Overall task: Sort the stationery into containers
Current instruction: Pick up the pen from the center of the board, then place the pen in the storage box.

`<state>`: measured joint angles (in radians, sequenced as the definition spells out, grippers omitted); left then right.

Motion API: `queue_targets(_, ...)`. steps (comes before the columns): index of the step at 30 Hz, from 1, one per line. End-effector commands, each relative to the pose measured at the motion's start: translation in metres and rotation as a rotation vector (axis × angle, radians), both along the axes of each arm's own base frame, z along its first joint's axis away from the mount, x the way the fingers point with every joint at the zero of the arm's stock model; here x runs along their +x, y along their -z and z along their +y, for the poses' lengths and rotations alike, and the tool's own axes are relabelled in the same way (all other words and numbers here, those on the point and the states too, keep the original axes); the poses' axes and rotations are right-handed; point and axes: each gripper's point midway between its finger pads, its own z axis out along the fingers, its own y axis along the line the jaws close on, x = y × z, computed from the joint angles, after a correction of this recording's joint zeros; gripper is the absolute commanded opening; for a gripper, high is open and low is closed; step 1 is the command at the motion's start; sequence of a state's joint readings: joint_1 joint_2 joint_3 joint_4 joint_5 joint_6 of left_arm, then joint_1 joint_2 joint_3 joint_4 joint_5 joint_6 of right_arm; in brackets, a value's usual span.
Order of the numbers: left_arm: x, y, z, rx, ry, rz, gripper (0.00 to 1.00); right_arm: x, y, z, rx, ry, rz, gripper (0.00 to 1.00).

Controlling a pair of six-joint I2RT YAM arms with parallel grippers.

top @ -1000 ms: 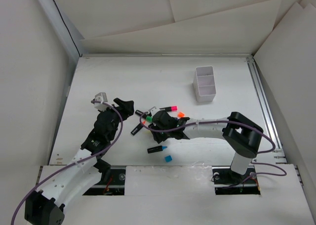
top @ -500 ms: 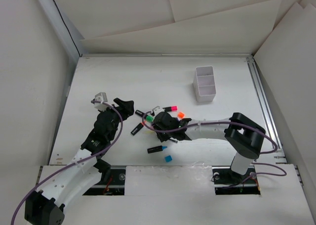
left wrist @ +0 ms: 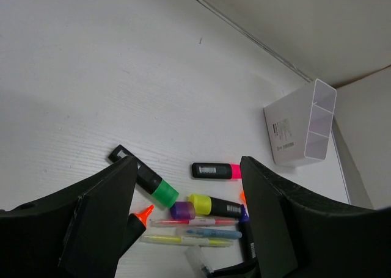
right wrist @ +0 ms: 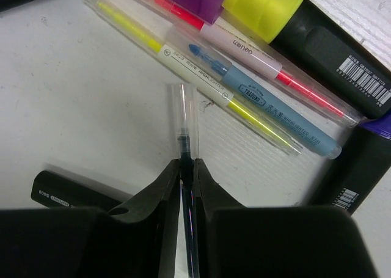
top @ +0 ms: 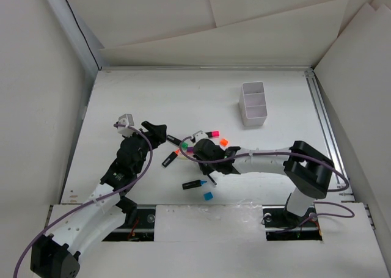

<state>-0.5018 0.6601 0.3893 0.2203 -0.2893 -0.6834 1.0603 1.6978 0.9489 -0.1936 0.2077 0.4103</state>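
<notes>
We are judging task barely begun.
- White rectangular plastic box with inner dividers [top: 253,104], toward far right corner of white table [top: 122,95], is looking empty.
- Left gripper [left wrist: 186,168] is hovering wide open, holding nothing.
- Right gripper [right wrist: 187,168] is pinching thin clear-capped dark pen [right wrist: 183,122]: jaws nearly closed, pen running lengthwise through gap.
- Black-barrelled highlighters with bright caps [left wrist: 211,204] and thin coloured pens [right wrist: 244,85] are lying heaped mid-table, unsorted.
- Small blue loose cap [top: 208,195] is lying by near edge.

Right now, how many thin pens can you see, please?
4: clear-capped pen in the right gripper; yellow pen, blue pen, pink pen side by side beyond it. More may be hidden.
</notes>
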Motion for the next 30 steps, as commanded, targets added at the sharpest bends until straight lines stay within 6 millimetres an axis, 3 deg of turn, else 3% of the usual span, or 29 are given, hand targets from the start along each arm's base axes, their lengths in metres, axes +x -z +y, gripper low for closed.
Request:
queue_targets(1, 0.004, -0.019, -0.002, -0.029, 0.003, -0.055, 0.65, -0.001, -0.012, 0.0, 0.017, 0.012, -0.022, 0.12)
queue_targets(6, 0.004, -0.019, -0.002, -0.029, 0.003, -0.055, 0.65, 0.0, -0.025, 0.0, 0.026, 0.018, -0.052, 0.05)
queue_targets(11, 0.004, -0.022, -0.004, -0.035, 0.012, -0.064, 0.65, 0.0, -0.052, 0.0, 0.09, 0.026, -0.079, 0.04)
queue_targets(15, 0.004, -0.017, -0.005, -0.032, 0.021, -0.055, 0.65, 0.004, -0.085, 0.003, 0.175, 0.038, -0.135, 0.02)
queue_targets(17, 0.003, -0.017, -0.007, -0.033, 0.03, -0.054, 0.65, 0.012, -0.112, 0.007, 0.23, 0.048, -0.192, 0.02)
queue_targets(20, 0.003, -0.016, -0.012, -0.036, 0.052, -0.051, 0.65, 0.044, -0.154, 0.005, 0.299, 0.119, -0.291, 0.02)
queue_targets(24, 0.004, -0.019, -0.016, -0.045, 0.075, -0.062, 0.65, 0.102, -0.215, -0.016, 0.397, 0.304, -0.457, 0.02)
queue_targets(25, 0.004, -0.015, -0.02, -0.042, 0.092, -0.05, 0.64, 0.125, -0.226, -0.037, 0.401, 0.396, -0.507, 0.02)
queue_targets(26, 0.003, -0.018, -0.023, -0.049, 0.11, -0.058, 0.64, 0.139, -0.25, -0.047, 0.452, 0.453, -0.564, 0.02)
queue_targets(30, 0.003, -0.012, -0.03, -0.05, 0.142, -0.049, 0.64, 0.195, -0.292, -0.12, 0.465, 0.733, -0.767, 0.02)
